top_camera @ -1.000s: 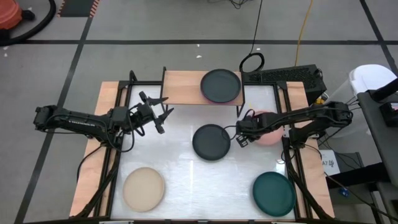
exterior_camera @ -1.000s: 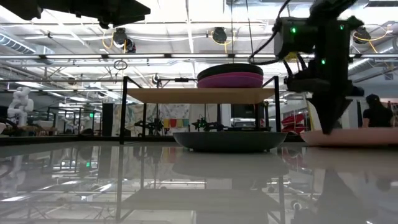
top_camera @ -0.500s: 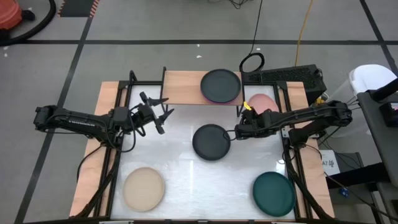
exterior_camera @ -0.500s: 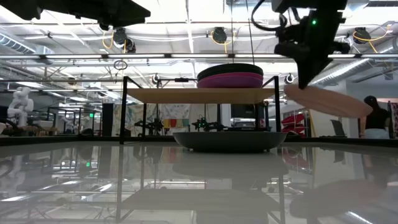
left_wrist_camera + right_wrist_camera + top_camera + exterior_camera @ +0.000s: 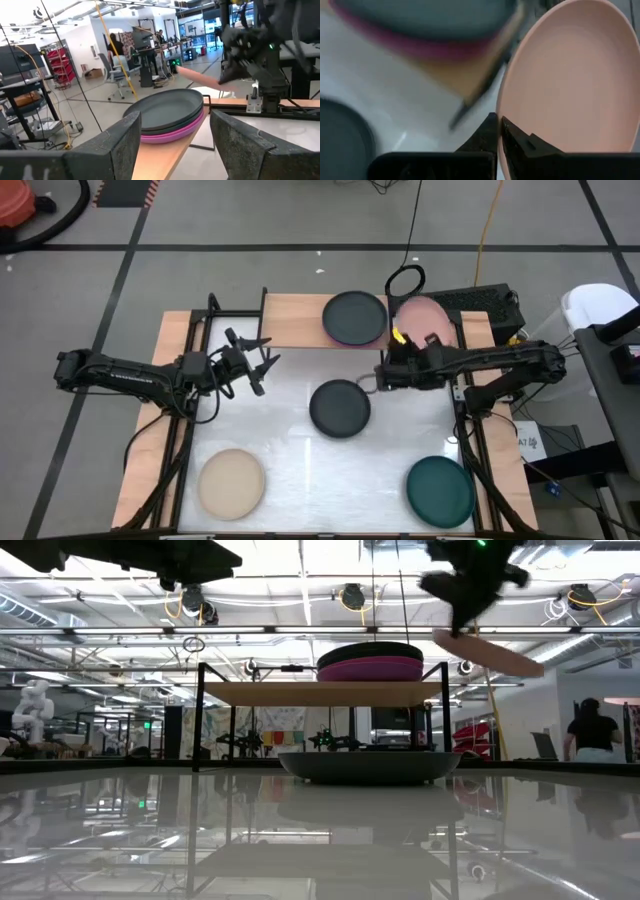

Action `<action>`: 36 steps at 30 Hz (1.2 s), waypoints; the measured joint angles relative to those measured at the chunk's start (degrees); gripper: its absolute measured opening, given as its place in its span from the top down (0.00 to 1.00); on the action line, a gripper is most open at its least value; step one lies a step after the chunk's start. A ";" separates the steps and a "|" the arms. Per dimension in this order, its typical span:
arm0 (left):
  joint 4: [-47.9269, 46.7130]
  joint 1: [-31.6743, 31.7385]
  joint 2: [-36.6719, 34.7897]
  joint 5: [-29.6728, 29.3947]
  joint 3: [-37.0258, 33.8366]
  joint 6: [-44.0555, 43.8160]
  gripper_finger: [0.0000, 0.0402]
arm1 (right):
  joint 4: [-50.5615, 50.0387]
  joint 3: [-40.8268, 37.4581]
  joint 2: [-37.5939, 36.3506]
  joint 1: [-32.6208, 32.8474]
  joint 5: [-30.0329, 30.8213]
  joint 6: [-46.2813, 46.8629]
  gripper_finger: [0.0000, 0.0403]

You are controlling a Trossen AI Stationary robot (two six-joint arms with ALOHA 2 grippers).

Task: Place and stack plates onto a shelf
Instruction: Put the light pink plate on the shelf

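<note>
My right hand (image 5: 386,377) is clamped on the near rim of the salmon pink plate (image 5: 424,320), which I hold in the air, tilted, its far edge lower in the low view (image 5: 490,650). From above, the plate lies just beside the shelf (image 5: 295,320) at its right end, overlapping the shelf's right leg frame, and just beside the stack of plates (image 5: 355,317) that stands on the right half of the shelf top. In the right wrist view the hand's fingers (image 5: 492,132) meet on the plate's edge (image 5: 570,75), with the plate extending up and to the right, away from the shelf corner.

The stack shows a charcoal black plate (image 5: 167,107) on top and a hot pink or purple rim (image 5: 175,134) beneath; I cannot tell how many plates it counts.

My left hand (image 5: 262,365) hovers near the shelf's left end, fingers spread wide and holding nothing.

On the worktop (image 5: 290,440), in front of the shelf: a second charcoal black plate (image 5: 340,408) near its right half, a beige plate (image 5: 231,483) well apart toward its left, a dark teal plate (image 5: 440,490) well apart toward its right.
</note>
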 joint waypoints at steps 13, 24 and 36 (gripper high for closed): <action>-0.24 -0.43 -4.06 -5.29 0.46 10.15 0.40 | 70.65 4.82 5.80 -4.75 -8.93 -75.95 1.00; -13.66 -1.62 -22.19 -7.84 0.50 7.04 0.40 | 78.66 10.38 20.22 -13.06 -27.68 -81.51 1.00; -15.07 -1.33 -20.39 -7.58 0.50 6.52 0.40 | 76.69 15.49 29.48 -14.28 -36.16 -79.38 1.00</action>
